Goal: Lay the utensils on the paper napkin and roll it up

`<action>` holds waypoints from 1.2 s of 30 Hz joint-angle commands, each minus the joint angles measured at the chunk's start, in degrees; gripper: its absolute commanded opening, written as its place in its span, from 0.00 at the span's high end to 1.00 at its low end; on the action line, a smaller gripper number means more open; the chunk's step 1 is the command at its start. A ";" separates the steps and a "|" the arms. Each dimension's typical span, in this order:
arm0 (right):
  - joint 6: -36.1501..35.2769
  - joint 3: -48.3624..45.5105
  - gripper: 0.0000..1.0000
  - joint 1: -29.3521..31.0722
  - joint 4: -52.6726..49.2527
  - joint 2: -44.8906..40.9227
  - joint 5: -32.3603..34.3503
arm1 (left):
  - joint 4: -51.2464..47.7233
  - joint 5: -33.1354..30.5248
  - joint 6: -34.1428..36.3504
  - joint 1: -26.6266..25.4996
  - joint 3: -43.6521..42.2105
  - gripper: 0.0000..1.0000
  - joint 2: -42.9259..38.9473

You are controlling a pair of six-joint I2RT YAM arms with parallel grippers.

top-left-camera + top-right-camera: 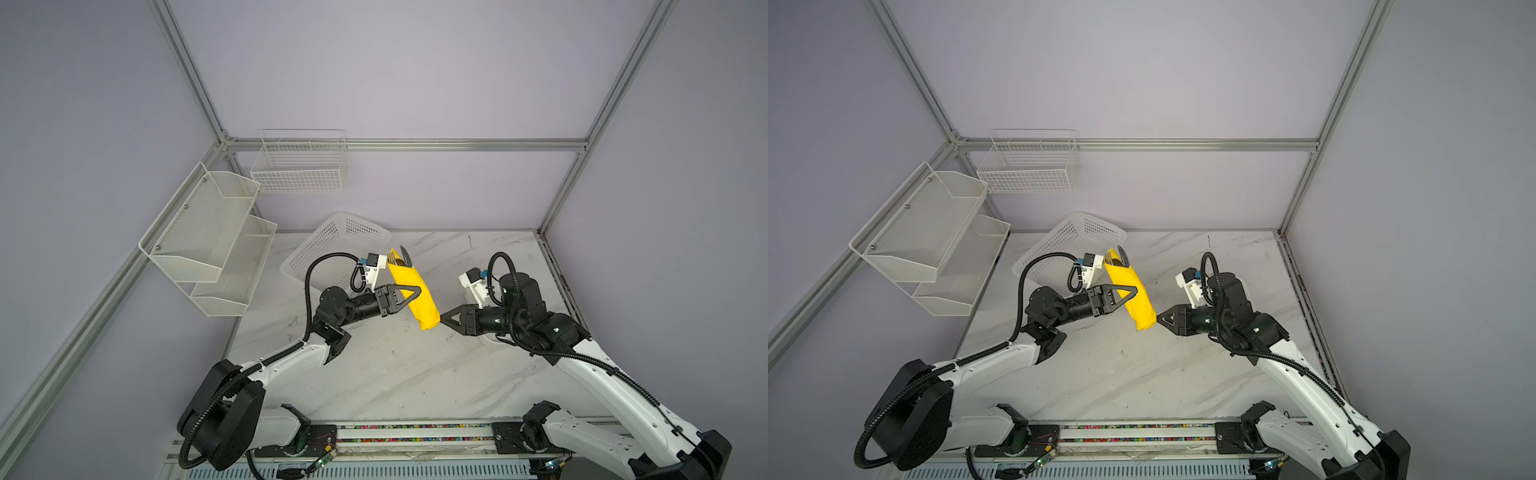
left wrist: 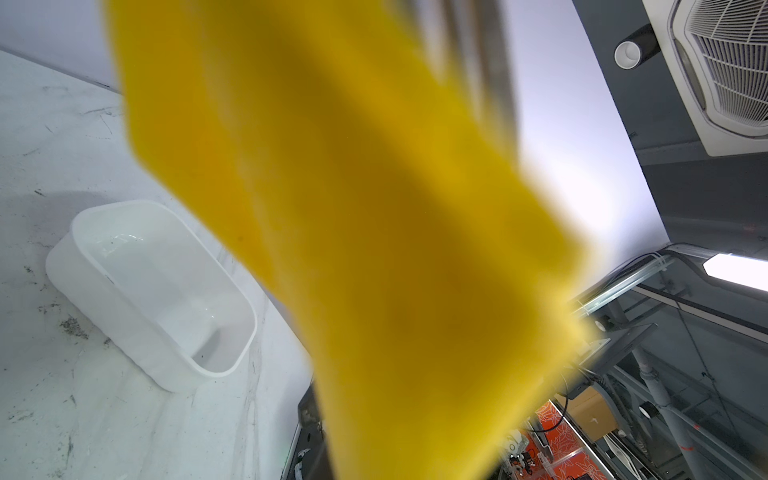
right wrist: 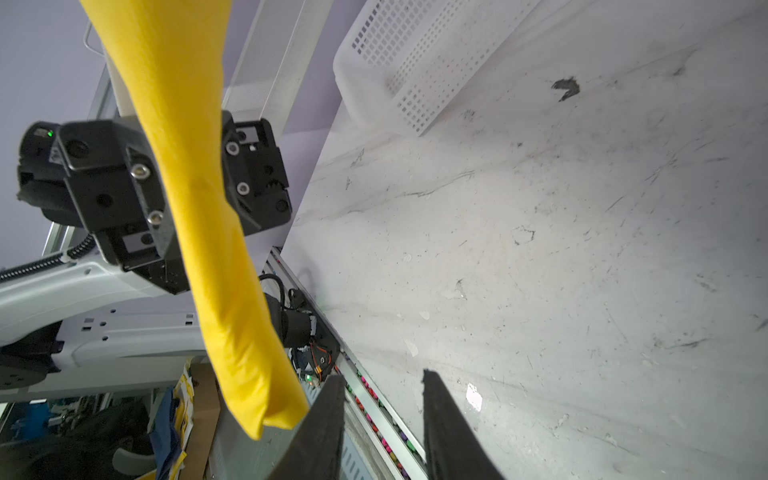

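The paper napkin (image 1: 422,311) (image 1: 1142,313) is a bright yellow roll held slanted in the air above the marble table. Silver tips of the utensils (image 1: 403,254) (image 1: 1122,253) stick out of its far upper end; the rest of them is wrapped inside. My left gripper (image 1: 417,293) (image 1: 1133,291) is shut across the middle of the roll. The left wrist view is filled by the blurred napkin (image 2: 353,228), which hides the jaws. My right gripper (image 1: 442,318) (image 1: 1158,320) (image 3: 382,378) stands open just beside the roll's lower end (image 3: 266,399), with nothing between its fingers.
A white perforated basket (image 1: 332,249) (image 1: 1067,245) (image 3: 415,62) leans at the back of the table behind the left arm. A white plastic tray (image 2: 104,307) sits on the table near the right arm. Mesh shelves (image 1: 208,232) and a wire basket (image 1: 299,166) hang on the walls.
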 commanded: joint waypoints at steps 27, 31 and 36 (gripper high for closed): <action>2.40 3.80 0.47 0.79 24.91 13.74 -27.93 | 2.51 2.25 0.92 0.70 6.57 0.90 -3.34; 1.22 4.41 0.56 1.32 23.90 15.25 -27.90 | 2.45 2.54 0.87 0.63 6.75 0.90 -3.12; 0.25 4.83 0.68 1.74 23.39 15.84 -27.73 | 2.28 2.23 0.83 0.59 6.61 0.90 -2.92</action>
